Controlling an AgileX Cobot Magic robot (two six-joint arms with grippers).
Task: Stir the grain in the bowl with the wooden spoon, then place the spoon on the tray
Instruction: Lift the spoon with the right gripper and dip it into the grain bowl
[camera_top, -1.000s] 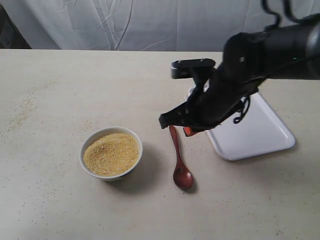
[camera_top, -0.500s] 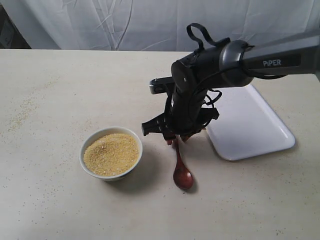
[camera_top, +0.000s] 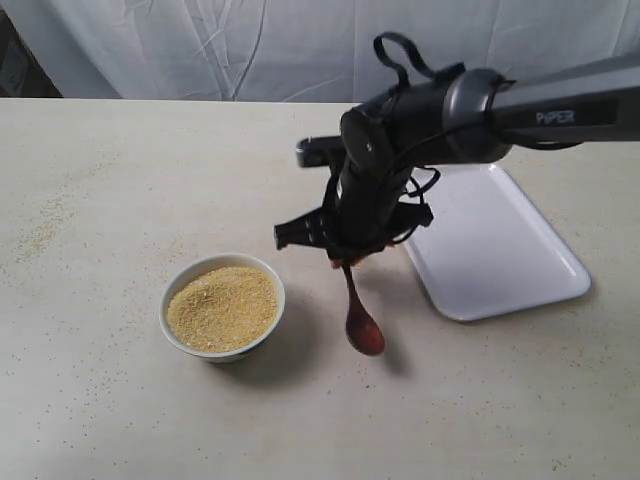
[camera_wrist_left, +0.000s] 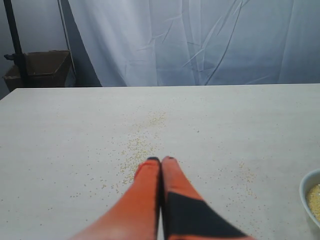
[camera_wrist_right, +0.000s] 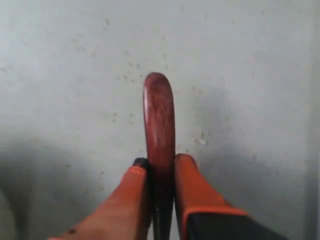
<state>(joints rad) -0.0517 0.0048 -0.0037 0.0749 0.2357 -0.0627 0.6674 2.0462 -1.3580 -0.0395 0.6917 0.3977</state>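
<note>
Exterior view is showing the right gripper (camera_top: 349, 262) clamping its jaws on the handle of the spoon (camera_top: 362, 325), which is hanging head down just over the table (camera_top: 120, 180), between the bowl (camera_top: 222, 259) of grain (camera_top: 222, 307) and the tray (camera_top: 500, 250). The left gripper (camera_wrist_left: 161, 160) is hovering with jaws pressed against each other, near scattered grains (camera_wrist_left: 140, 145).

Our right arm (camera_top: 560, 95) reaching in across the middle, wrist bent steeply down, our right gripper (camera_top: 347, 262) pointing downward, orange fingers (camera_wrist_right: 130, 200) clamped on the wooden spoon (camera_top: 362, 325) handle, our left gripper (camera_wrist_left: 161, 160) level, fingertips pressed together.
</note>
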